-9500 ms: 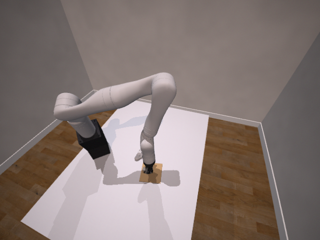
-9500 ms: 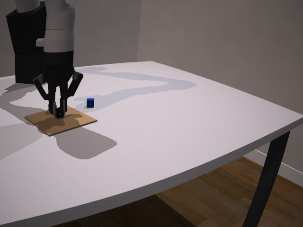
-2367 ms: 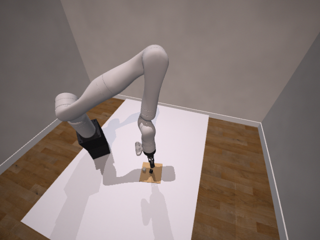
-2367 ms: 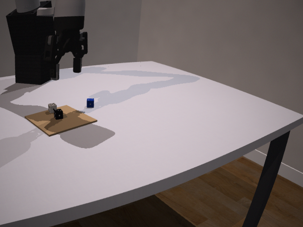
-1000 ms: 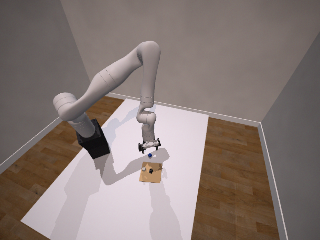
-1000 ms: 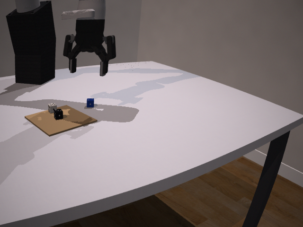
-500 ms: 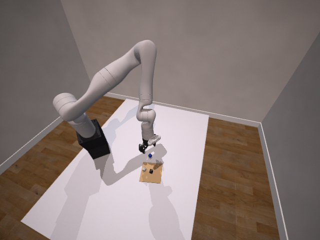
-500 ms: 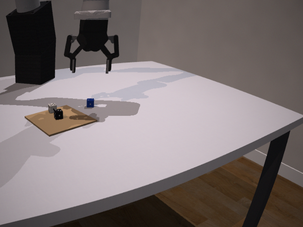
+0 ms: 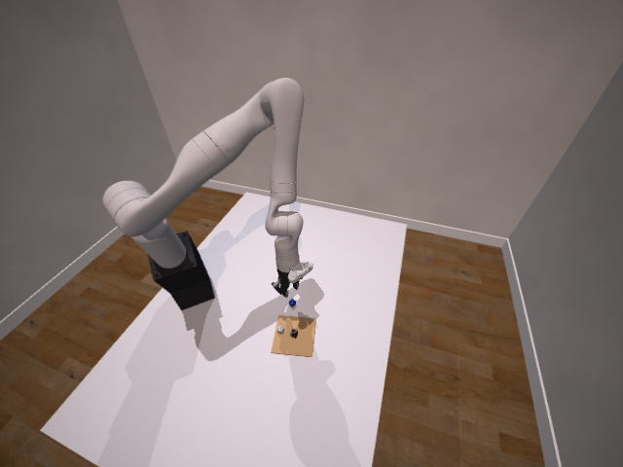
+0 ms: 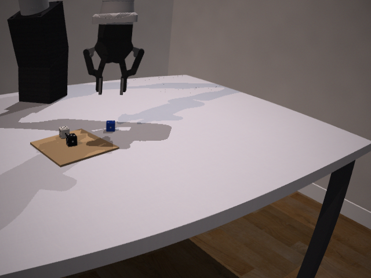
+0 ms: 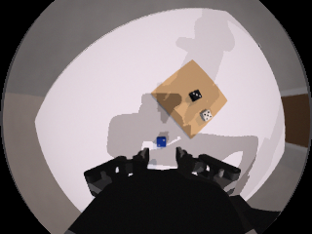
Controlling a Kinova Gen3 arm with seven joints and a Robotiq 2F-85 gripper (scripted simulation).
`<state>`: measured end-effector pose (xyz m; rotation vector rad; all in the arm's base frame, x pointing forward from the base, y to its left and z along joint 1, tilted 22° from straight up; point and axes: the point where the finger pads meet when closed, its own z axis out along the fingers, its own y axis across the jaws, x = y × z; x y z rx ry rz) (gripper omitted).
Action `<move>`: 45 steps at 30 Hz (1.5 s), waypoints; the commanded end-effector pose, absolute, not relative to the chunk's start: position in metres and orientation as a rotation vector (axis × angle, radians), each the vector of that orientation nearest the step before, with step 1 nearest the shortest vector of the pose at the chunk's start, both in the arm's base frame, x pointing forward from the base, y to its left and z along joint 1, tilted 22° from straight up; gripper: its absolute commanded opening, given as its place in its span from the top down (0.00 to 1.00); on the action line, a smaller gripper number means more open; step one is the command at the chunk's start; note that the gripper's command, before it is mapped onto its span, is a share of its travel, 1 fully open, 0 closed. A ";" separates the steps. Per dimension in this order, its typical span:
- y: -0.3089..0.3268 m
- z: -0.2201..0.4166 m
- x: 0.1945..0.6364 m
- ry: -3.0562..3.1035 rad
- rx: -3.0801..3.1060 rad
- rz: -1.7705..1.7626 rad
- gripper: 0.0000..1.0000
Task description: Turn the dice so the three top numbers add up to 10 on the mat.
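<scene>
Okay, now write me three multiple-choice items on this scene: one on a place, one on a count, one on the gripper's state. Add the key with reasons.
1. Where is the blue die?
A. On the mat
B. On the table, off the mat
C. Between the gripper's fingers

2. How many dice are on the mat?
A. One
B. Two
C. Three

3. How is the gripper?
A. Shut on the black die
B. Fingers pressed together
C. Fingers apart, holding nothing

1: B, the blue die sits on the table beside the mat.
2: B, only the white die and the black die are on it.
3: C, the gripper shows a bare gap between its fingers.

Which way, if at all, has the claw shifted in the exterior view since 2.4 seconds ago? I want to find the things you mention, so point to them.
Yes: the claw (image 9: 290, 292) (image 10: 111, 94) (image 11: 162, 153) has moved rightward in the exterior view, away from the black pedestal (image 10: 58, 75), which it overlapped then.
</scene>
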<state>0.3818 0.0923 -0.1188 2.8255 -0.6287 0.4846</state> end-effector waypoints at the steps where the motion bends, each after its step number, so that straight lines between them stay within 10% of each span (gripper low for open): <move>1: 0.093 -0.119 0.382 -0.612 2.830 0.484 0.65; 45: 0.092 -0.123 0.383 -0.600 2.838 0.489 0.65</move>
